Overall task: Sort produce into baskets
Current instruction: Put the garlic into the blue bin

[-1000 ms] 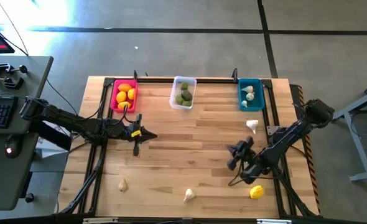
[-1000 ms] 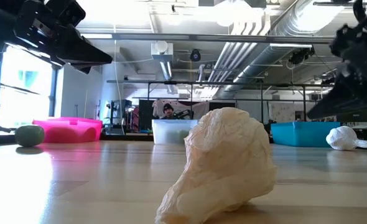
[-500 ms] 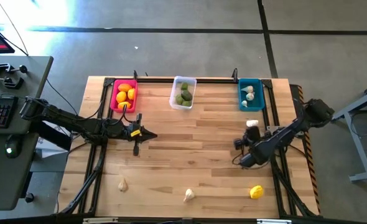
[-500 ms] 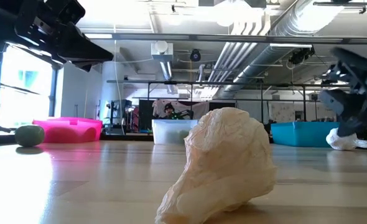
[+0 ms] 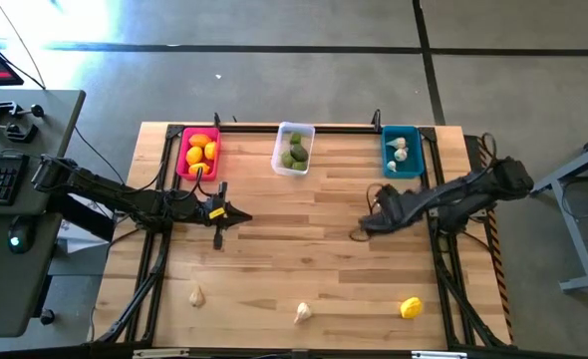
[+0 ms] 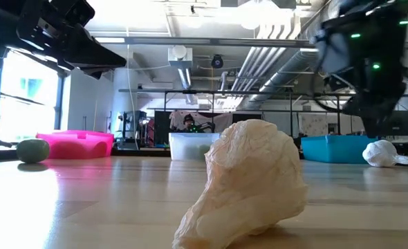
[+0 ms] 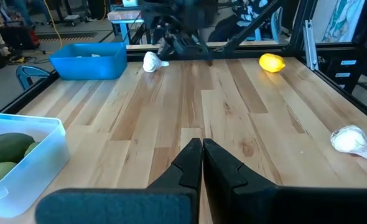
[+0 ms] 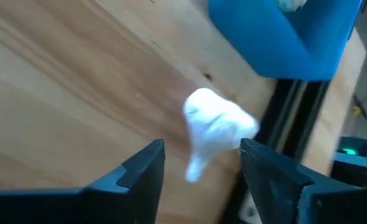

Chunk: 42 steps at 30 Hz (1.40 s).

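Three baskets stand along the far edge: pink point(image 5: 197, 152) with orange and yellow pieces, clear point(image 5: 294, 148) with green ones, and teal point(image 5: 402, 152) with garlic bulbs. A white garlic bulb point(image 8: 216, 127) lies on the wood just in front of the teal basket point(image 8: 277, 37). My right gripper point(image 8: 201, 149) is open over this bulb, one finger on either side, not touching as far as I can see. The arm hides the bulb in the high view. My left gripper point(image 5: 219, 214) is shut on nothing, above the table's left half.
Loose on the near part of the table are a garlic bulb point(image 5: 196, 296), a second bulb point(image 5: 302, 313) and a yellow fruit point(image 5: 410, 308). A green piece point(image 6: 32, 150) lies beside the pink basket. Black rails run along the table's left and right sides.
My right gripper has gone from the near right part of the table toward the far edge, over the garlic bulb by the teal basket, and its fingers have spread apart. The bulb has stayed where it was.
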Motion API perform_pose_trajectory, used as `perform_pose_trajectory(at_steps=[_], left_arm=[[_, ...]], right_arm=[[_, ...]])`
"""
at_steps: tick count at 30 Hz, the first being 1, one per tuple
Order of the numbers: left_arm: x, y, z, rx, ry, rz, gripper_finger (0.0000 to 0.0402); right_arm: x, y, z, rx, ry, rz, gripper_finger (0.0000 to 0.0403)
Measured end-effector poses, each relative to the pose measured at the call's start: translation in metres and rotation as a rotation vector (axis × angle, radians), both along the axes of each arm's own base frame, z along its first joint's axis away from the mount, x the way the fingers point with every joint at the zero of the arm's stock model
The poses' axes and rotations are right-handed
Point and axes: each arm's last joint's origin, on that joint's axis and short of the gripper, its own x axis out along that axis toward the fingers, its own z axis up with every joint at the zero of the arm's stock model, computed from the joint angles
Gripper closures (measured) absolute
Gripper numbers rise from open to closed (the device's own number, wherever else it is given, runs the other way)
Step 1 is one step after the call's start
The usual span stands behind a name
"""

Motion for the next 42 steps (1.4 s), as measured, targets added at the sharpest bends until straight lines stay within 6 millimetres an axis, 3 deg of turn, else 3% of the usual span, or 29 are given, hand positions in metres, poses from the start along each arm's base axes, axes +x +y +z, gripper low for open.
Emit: perform_pose_trajectory(at_steps=[7, 12, 19, 30, 34, 42], left_arm=[[0.000, 0.000, 0.000, 0.000, 0.001, 0.000, 0.0401], [0.000, 0.000, 0.000, 0.005, 0.001, -0.001, 0.0401], [0.000, 0.000, 0.000, 0.006, 0.001, -0.001, 0.0401], [0.000, 0.000, 0.000, 0.007, 0.002, -0.001, 0.0401], [0.000, 0.000, 0.000, 0.007, 0.002, -0.001, 0.0401], [0.000, 0.000, 0.000, 0.007, 0.001, -0.001, 0.0401]], right_arm=[[0.002, -0.044, 0.003, 0.177, 0.145, 0.068, 0.0169], [-0.001, -0.062, 0.003, 0.243, 0.207, 0.124, 0.0156], [0.002, -0.071, 0.000, 0.356, 0.192, 0.246, 0.0155], [-0.018, -0.068, -0.023, 0.452, 0.258, 0.225, 0.0158], [-0.017, -0.068, -0.022, 0.446, 0.246, 0.217, 0.0196], [-0.016, -0.067, -0.021, 0.468, 0.211, 0.166, 0.0330]])
